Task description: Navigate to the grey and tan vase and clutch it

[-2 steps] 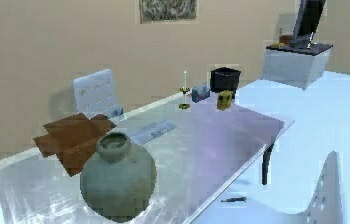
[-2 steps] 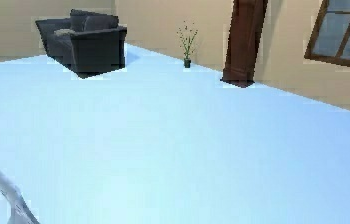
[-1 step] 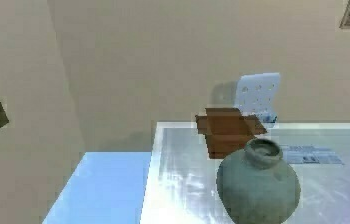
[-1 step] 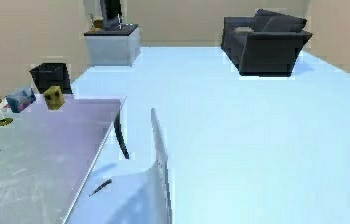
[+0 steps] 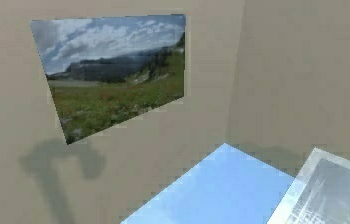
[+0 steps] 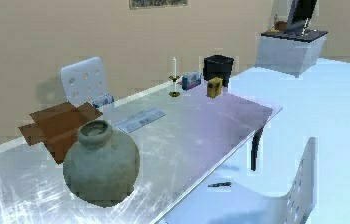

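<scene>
1. The long glossy glass-topped table (image 6: 198, 130) runs from the lower left of the arm side view to its right centre. Its corner also shows at the lower right of the forward view (image 5: 328, 195). I judge the driving nearly done, so only small base corrections are wanted now.
2. The beige wall carrying the large landscape painting (image 5: 113, 75) stands close in the forward view, above a wedge of pale blue floor (image 5: 208, 190). I would creep forward, not roll, since room ahead looks short.
3. The white moulded chair (image 6: 301, 185) at the lower right of the arm side view stands near the table's near edge. I would lift the arm well above the tabletop before extending.
4. The squat, round grey and tan vase (image 6: 101, 162) stands upright on the table at the lower left of the arm side view, near the table's front edge. It sits left of centre, so I judge a short forward nudge is needed to bring it to the middle before reaching.
5. The open brown cardboard box (image 6: 58, 125) lies just behind the vase. Overreaching risks shoving one into the other, so I would extend slowly.
6. The thin white candle on its holder (image 6: 174, 80) and the small black box (image 6: 218, 68) stand fairly close together, in the upper centre.
7. I cannot tell the state of the gripper, so I would check it before committing to the narrow neck.
</scene>
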Motion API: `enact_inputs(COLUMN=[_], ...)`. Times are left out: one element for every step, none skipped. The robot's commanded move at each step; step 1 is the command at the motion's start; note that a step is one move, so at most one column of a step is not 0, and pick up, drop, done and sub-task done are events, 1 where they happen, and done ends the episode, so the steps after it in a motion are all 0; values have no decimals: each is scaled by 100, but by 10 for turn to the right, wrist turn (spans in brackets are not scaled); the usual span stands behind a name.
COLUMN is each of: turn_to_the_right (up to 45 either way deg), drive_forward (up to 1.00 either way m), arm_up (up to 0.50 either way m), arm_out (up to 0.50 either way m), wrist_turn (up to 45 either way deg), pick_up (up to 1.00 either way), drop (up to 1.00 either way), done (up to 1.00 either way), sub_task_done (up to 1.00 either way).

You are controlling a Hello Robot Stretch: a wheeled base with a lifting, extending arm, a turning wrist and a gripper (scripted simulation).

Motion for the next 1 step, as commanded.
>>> enact_inputs(turn_to_the_right=[-180], drive_forward=[0], arm_up=[0], arm_out=[0], wrist_turn=[0], pick_up=[0], drop=[0], done=[0], sub_task_done=[0])
